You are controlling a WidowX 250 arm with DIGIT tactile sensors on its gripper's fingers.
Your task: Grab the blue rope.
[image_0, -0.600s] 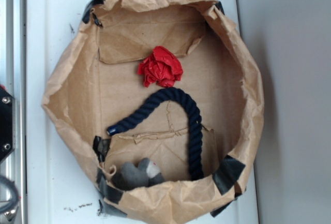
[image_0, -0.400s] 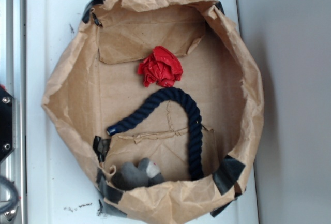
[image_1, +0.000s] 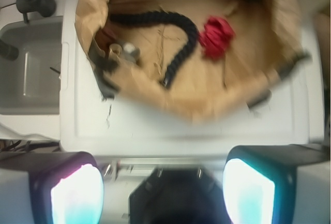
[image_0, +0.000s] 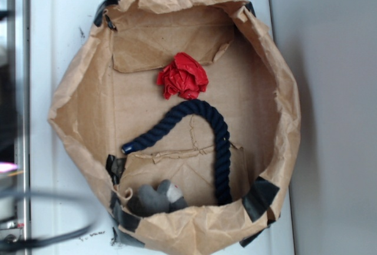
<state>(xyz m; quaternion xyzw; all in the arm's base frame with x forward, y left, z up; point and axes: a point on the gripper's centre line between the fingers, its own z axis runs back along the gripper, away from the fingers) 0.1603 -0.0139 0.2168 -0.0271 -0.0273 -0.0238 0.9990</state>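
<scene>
Exterior view: blue rope [image_0: 203, 128] lay curved inside a brown paper bag [image_0: 283, 102] on a white table [image_0: 53, 43], just below a red crumpled wad [image_0: 183, 76]; grey cloth [image_0: 154, 198] near the bag's lower edge. Wrist view: gripper [image_1: 163, 190] stood wide open, well short of the rope, empty.

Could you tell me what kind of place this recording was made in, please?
Probably a robot lab bench: a taped brown paper bin holding a blue rope and red crumpled wad on a white tabletop.
</scene>
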